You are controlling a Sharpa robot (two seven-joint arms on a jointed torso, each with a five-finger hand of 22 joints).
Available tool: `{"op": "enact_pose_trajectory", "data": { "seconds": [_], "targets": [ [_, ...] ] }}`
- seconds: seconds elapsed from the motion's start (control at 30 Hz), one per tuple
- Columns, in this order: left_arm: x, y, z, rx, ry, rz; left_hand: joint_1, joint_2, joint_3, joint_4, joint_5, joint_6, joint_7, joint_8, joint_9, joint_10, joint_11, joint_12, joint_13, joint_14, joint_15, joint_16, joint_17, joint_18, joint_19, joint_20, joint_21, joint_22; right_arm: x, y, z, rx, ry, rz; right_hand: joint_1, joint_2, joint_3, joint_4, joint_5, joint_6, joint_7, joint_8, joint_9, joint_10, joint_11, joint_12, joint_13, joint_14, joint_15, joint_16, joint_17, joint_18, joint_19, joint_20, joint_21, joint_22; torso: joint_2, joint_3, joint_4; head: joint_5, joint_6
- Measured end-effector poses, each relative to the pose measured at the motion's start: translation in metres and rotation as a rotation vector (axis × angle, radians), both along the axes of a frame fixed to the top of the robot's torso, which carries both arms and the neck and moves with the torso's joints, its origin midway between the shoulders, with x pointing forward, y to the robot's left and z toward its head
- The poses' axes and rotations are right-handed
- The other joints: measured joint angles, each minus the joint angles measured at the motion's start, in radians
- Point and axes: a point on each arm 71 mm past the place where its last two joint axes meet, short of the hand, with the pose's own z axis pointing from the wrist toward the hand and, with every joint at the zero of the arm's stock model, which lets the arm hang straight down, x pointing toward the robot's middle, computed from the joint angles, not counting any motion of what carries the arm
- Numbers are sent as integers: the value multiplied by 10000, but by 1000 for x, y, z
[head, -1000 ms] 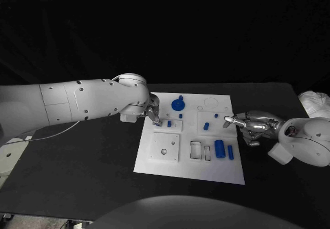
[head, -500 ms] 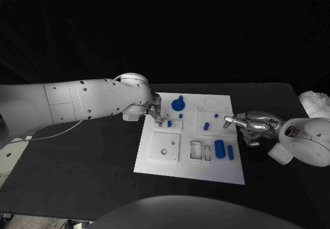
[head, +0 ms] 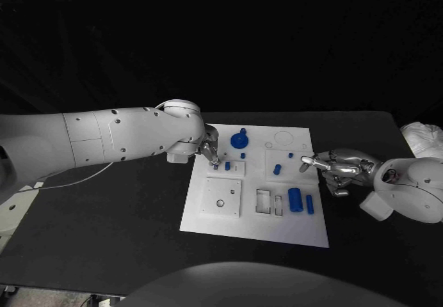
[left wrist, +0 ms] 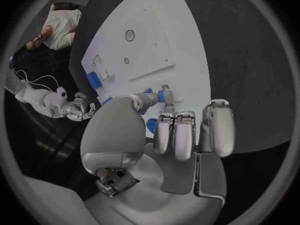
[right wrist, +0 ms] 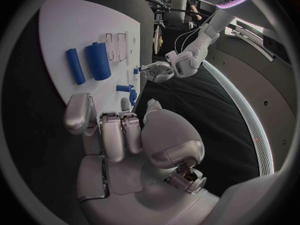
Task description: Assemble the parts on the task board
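Presently, item by item:

1. Flat white rectangular task board, mid black counter. Carries raised white square blocks w/ holes and slots; presumably seats for the parts.

2. Parts, small blue plastic pieces. Large blue cylinder and thin blue bar lie side by side nr the board's right edge, by the empty rectangular slots; likely awaiting insertion. Round blue knob piece sits toward the far side of the board. Short blue peg stands mid-board; small blue peg at the left block.

3. Left hand, silver, many-fingered, over the board's far-left corner. Thumb and one finger reach down to the small blue peg, other fingers curled in. Judged: seating or adjusting that peg. Whether it actually pinches the peg: cannot tell; fingertips cover the contact in both head and left wrist views.

4. Right hand, silver, at the board's right edge, fingers curled, holding nothing visible. Judged: parked clear so the left can work.

5. Unclear: which pegs are fully seated; depth too small to read. Pale crumpled thing at far right, cut off, unidentified.
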Motion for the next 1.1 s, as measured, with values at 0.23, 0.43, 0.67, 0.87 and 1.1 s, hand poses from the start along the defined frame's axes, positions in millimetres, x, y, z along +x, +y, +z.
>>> {"op": "enact_pose_trajectory", "data": {
  "seconds": [0.23, 0.43, 0.67, 0.87, 1.1],
  "targets": [
    [0, 1, -1, 12, 4, 23, 22, 22, -30, -32, 45, 11, 10, -25, 0, 0, 0, 0, 0, 0, 0, 0, 0, 0, 0, 0, 0, 0, 0, 0, 0, -7, 10, -3, 0, 0, 0, 0, 0, 0, 0, 0, 0, 0, 0, 0, 0, 0, 0, 0, 0, 0, 0, 0, 0, -1, -4, 3, 0, -12, 0],
    [0, 1, -1, 30, 18, 30, 58, 58, -57, -59, 45, -14, -14, -44, 0, 0, 0, 0, -1, 0, 0, 0, 0, 0, 0, 0, 0, 0, 0, 0, 0, -8, 14, 3, 0, -1, 0, 0, 0, 0, 0, 0, 0, 0, 0, 0, -1, 0, 0, 0, -1, 0, 0, 0, 0, -1, -7, 4, 5, -13, 0],
    [0, 2, -1, 54, 38, 32, 71, 71, -84, -87, 99, -14, -14, -43, -1, 0, 0, 0, -1, 0, 0, 0, -1, 0, 0, 0, 0, 0, 0, 0, 0, -13, 21, 3, -10, -10, 0, 0, 0, 0, 0, 0, 0, 1, 1, 0, -4, 0, 0, -38, 6, 0, 0, 0, -41, -2, -9, 4, 4, -7, 0],
    [0, 1, -2, 67, 65, 17, 109, 109, -126, -128, 105, -13, -13, -35, -11, 0, 0, 0, -1, 0, 0, 0, -1, -1, 0, 0, 0, 8, 0, -1, 0, -14, 22, 1, -8, -8, 0, 0, 0, 0, 0, 0, 0, 1, 1, 1, -4, 0, 0, -38, 7, 0, 0, 0, -41, -2, -9, 5, 4, -6, 0],
    [-2, 1, -4, 121, 163, -25, 121, 122, -127, -129, 155, -8, -8, -37, -10, 0, 0, 0, -1, 0, 0, 0, 2, 0, 0, 0, 0, 7, 0, 0, 0, -15, 27, 5, 19, 19, 0, 0, 0, 36, 36, 0, 0, 2, 2, 9, -4, 0, 0, -38, 6, 0, 0, 0, -41, -3, -10, 7, 9, -7, 0]
  ]
}}
